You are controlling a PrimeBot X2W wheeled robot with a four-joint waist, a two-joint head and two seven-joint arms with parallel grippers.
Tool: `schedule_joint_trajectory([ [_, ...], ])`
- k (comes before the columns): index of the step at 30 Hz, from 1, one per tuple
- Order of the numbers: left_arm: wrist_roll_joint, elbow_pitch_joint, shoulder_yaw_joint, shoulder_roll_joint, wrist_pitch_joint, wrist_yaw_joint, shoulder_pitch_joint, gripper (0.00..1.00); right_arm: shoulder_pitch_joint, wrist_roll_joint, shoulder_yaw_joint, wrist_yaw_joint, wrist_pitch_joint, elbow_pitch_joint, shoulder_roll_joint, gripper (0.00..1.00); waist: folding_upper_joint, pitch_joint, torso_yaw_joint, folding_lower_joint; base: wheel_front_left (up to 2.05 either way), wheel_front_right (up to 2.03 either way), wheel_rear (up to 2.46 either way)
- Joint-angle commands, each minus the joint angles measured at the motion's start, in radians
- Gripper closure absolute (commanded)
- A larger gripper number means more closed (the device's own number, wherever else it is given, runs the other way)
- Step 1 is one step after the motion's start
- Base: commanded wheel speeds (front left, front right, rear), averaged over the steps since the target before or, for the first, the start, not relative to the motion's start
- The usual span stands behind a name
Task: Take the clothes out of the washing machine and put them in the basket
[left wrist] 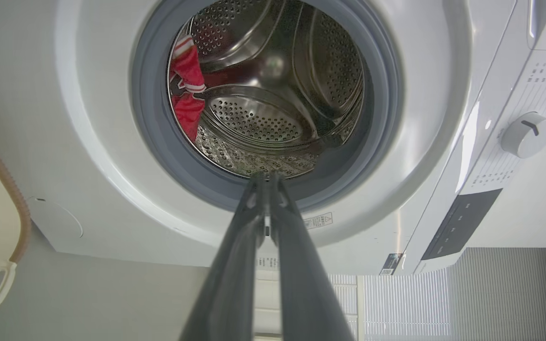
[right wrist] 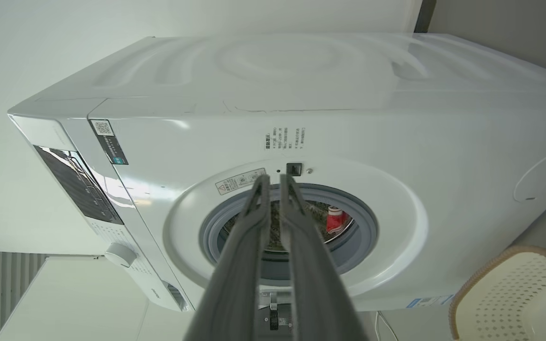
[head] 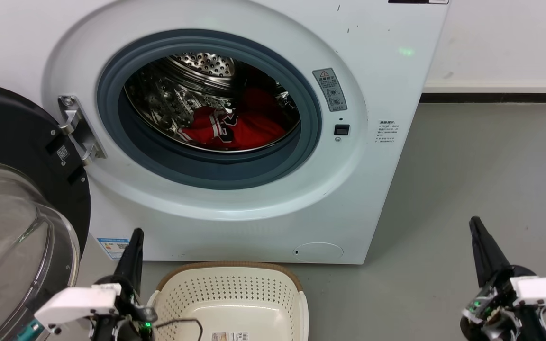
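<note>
grey floor [head: 467, 166], white wall [head: 500, 38], dark skirting [head: 491, 98]

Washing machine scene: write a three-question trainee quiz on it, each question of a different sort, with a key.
1. True or false: the clothes already lie in the basket.
2. The door of the washing machine is: A) shut; B) open, swung to the robot's left; C) lying flat on the floor.
3. Fill in: the clothes lie inside the perforated steel ____.

Key: 1 false, they are in the machine and the basket holds no clothes; 2 B; 3 drum.
</note>
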Motion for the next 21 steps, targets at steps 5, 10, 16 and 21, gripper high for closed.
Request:
schedule_joint_trajectory([
  [5, 0.0, 0.024, -0.007, -0.002, -0.008, 0.0, 0.029, 0.0, 0.028, -0.003, 0.003, 0.0, -0.008, 0.022, 0.0, 0.0, 0.0, 0.0, 0.0, 0.0, 0.0, 0.0, 0.0],
  [10, 0.004, 0.006, -0.017, -0.002, -0.034, 0.0, 0.04, 0.0, 0.041, -0.02, 0.005, 0.0, -0.034, 0.01, 0.001, 0.0, 0.0, -0.001, -0.001, 0.0, 0.0, 0.0, 0.0],
  [16, 0.027, -0.01, -0.024, -0.002, -0.063, 0.0, 0.052, 0.0, 0.052, -0.058, -0.001, 0.0, -0.063, 0.005, 0.001, 0.0, 0.0, -0.002, -0.002, 0.0, 0.0, 0.0, 0.0],
  [21, 0.058, -0.009, -0.012, -0.002, -0.086, 0.0, 0.061, 0.0, 0.053, -0.133, -0.009, 0.0, -0.086, 0.037, 0.001, 0.0, 0.0, -0.004, -0.003, 0.0, 0.0, 0.0, 0.0],
])
